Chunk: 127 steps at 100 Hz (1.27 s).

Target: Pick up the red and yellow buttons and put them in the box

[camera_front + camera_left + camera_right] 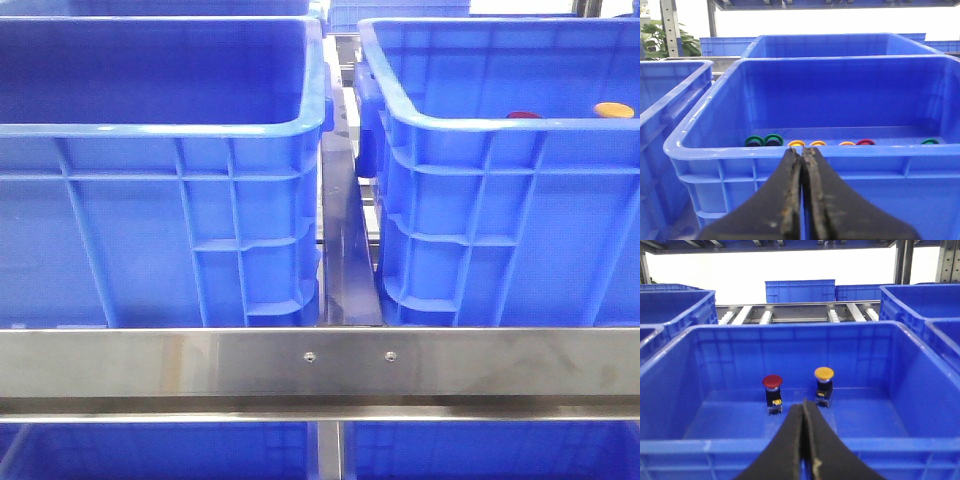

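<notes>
A red button (772, 382) and a yellow button (824, 373) stand upright on black bases, side by side on the floor of a blue box (670, 445). In the front view only their tops, the red button (523, 115) and the yellow button (613, 110), show over the rim of that box (470, 125), the right one. My right gripper (804, 402) is shut and empty, just outside the box's near wall. My left gripper (801, 150) is also shut and empty, in front of a twin crate (700, 150). Neither gripper shows in the front view.
The twin crate (150, 130) holds several green, orange and red button tops (796, 143) along its floor. A steel rail (320, 360) runs across in front of both crates, with a narrow gap (340, 240) between them. More blue crates (800, 290) and a roller conveyor (790, 315) lie behind.
</notes>
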{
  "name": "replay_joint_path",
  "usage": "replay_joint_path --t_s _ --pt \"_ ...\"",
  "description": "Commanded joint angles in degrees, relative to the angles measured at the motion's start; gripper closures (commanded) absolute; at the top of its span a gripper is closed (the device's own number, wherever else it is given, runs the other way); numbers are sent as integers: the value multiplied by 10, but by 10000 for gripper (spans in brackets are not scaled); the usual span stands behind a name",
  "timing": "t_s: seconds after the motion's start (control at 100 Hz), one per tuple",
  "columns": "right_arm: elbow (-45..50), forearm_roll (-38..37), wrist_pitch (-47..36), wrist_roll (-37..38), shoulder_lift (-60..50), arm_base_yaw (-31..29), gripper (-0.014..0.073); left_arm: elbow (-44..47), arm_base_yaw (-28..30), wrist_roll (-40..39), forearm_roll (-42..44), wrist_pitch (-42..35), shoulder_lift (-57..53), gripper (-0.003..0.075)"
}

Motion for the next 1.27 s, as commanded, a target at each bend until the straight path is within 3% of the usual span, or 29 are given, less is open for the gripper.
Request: replay_joint_path --t_s 0.0,0.32,1.26 --pt "14 -7 -52 2 -24 -1 662 24 0 -5 0 -49 -19 739" --pt "92 -7 -112 7 -76 -1 662 24 0 -5 0 -49 -19 739" --pt "92 -7 -116 9 -76 -1 662 24 0 -5 0 -49 -19 739"
